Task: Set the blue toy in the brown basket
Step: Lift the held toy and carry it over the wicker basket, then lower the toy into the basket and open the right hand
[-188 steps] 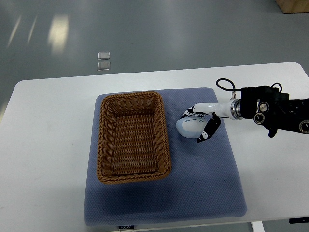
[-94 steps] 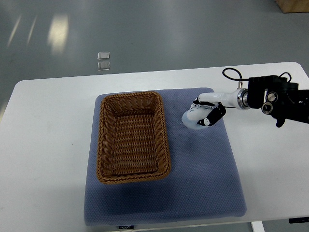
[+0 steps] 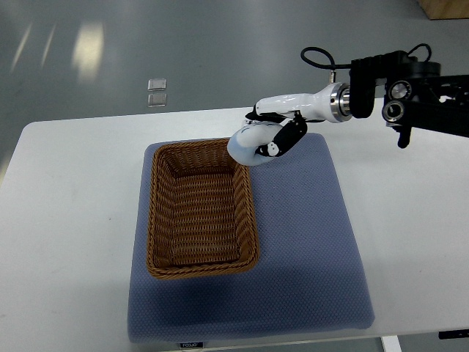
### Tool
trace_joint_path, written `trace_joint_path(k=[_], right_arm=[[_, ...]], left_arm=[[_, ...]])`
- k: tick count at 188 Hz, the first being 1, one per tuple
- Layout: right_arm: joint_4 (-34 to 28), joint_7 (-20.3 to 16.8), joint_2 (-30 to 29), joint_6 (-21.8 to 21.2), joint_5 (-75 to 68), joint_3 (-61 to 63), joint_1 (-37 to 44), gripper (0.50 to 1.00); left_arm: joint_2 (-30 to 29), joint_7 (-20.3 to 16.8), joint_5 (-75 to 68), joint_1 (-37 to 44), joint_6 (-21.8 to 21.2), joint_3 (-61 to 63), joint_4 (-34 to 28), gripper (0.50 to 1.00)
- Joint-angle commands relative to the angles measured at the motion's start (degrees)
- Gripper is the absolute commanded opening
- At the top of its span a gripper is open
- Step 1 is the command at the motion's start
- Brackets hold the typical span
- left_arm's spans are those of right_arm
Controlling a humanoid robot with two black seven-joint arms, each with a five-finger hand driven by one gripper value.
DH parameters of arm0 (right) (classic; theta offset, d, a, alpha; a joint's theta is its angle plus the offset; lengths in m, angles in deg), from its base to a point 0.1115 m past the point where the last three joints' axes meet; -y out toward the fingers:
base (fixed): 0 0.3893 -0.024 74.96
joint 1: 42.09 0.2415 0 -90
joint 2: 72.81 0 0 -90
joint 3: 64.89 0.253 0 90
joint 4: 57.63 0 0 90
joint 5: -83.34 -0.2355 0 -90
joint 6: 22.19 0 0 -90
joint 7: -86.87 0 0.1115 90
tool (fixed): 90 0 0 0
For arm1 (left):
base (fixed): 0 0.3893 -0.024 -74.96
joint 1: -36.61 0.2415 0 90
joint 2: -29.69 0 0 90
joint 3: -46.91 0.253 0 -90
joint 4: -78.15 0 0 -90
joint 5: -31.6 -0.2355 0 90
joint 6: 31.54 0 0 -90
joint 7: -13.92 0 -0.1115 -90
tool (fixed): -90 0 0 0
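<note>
Top view: right robot hand (image 3: 268,138) reaches in from the right edge, fingers wrapped around the toy (image 3: 245,145), grasping it. Toy is pale blue, held in the air over the far right corner of the basket (image 3: 201,209), overlapping the rim there. Basket is brown wicker, sitting on the left part of a blue mat (image 3: 308,242). Mat lies on the white bench (image 3: 73,220). Left arm out of view.
</note>
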Motion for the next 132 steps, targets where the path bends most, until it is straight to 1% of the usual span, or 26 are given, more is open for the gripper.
trace_joint_path(k=[1, 33, 60, 73, 91, 132], right_arm=[[3.58, 0.02, -6.29, 0.18, -0.23, -0.36, 0.52, 0.5], [12.36, 0.02, -17.62, 0.27, -0.14, -2.38, -0.09, 0.5], [16.76, 0.02, -23.95, 0.79, 0.3, -2.82, -2.2, 0.5], [18.51, 0.02, -25.54, 1.58, 0.74, -2.82, -3.69, 0.5], [20.19, 0.11, -27.3, 1.59, 0.91, -2.82, -5.36, 0.5], [24.23, 0.11, -27.56, 1.67, 1.18, -3.17, -8.44, 0.5]], left_arm=[[0.0, -0.01, 0.0, 0.0, 0.01, -0.14, -0.04, 1.0], [0.0, -0.01, 0.0, 0.0, 0.01, -0.05, 0.05, 1.0], [0.0, -0.01, 0.0, 0.0, 0.01, 0.04, 0.31, 1.0], [0.0, -0.01, 0.0, 0.0, 0.01, 0.04, 0.4, 1.0], [0.0, -0.01, 0.0, 0.0, 0.1, 0.04, 0.4, 1.0], [0.0, -0.01, 0.0, 0.0, 0.1, 0.04, 0.4, 1.0]])
